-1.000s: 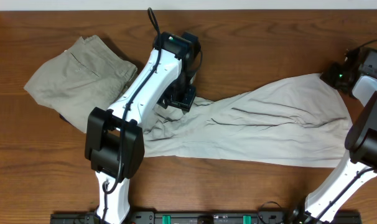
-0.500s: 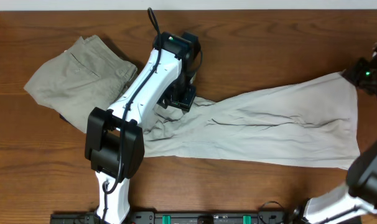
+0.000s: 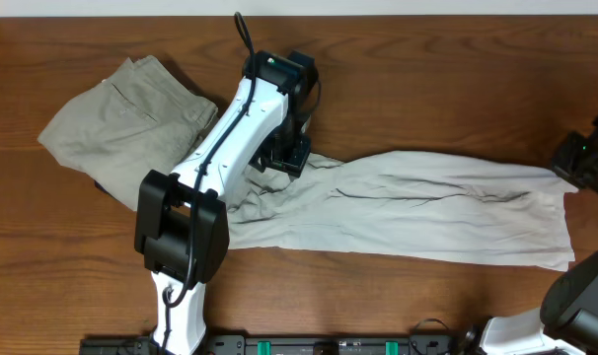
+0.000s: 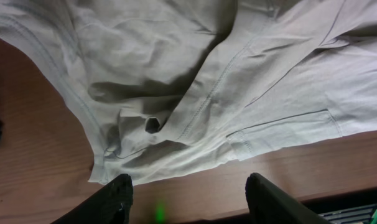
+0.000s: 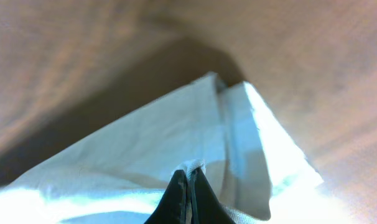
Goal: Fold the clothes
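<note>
Thin and limp, the pale garment (image 3: pixel 427 202) lies stretched rightward from the middle of the table (image 3: pixel 427 79), its far corner pinched by the right gripper (image 5: pixel 188 182), the left gripper (image 4: pixel 188 198) spread empty above the bunched end, whose hem probably offers the surest hold.

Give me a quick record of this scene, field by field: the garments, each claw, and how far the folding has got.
main garment: pale garment, stretched long across the table, wrinkled
second garment: folded garment, on the left side
left claw: open, over the pale garment's left end, gripping nothing
right claw: shut on the pale garment's right edge
folding: not yet done
</note>
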Available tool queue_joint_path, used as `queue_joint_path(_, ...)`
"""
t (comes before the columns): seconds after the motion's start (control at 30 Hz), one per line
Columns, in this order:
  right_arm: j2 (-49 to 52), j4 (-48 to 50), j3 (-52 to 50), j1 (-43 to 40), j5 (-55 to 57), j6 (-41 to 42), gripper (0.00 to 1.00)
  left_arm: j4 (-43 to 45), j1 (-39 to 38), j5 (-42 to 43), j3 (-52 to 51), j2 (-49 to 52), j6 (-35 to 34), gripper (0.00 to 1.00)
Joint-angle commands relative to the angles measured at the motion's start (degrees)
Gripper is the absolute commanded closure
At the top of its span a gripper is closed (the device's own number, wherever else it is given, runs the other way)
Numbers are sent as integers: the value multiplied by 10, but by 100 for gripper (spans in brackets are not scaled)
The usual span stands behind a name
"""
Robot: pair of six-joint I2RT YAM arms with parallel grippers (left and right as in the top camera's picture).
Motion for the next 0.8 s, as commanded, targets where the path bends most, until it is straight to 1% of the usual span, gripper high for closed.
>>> queue_joint_path(0.0, -14, -3, 2, 0, 54, 12, 99, -3, 2, -4, -3, 2, 9, 37)
queue_joint_path(0.03, -14, -3, 2, 0, 47, 12, 99, -3, 2, -1, -3, 3, 9, 33)
queue_joint_path(0.07, -14, -3, 2, -1, 42, 12, 99, 0, 1, 7, -5, 3, 9, 32)
queue_joint_path(0.2, -14, 5, 2, 0, 35, 12, 99, 35, -1, 67, -35, 3, 0, 31)
queue_joint_path(0.27, -14, 7, 2, 0, 34, 12, 99, 54, -5, 75, -63, 3, -9, 31)
queue_joint_path(0.4, -14, 7, 2, 0, 13, 12, 99, 80, -8, 73, -119, 3, -21, 31)
queue_joint_path(0.47, -14, 7, 2, 0, 11, 12, 99, 107, -7, 72, -143, 3, -21, 31)
queue_joint_path(0.63, -14, 10, 2, 0, 11, 12, 99, 152, -7, 66, -174, 3, -21, 32)
queue_joint_path(0.73, -14, 11, 2, 0, 11, 12, 99, 160, -7, 20, -177, 3, -21, 33)
queue_joint_path(0.77, -14, 11, 2, 0, 11, 12, 99, 160, -7, 2, -177, 3, -22, 36)
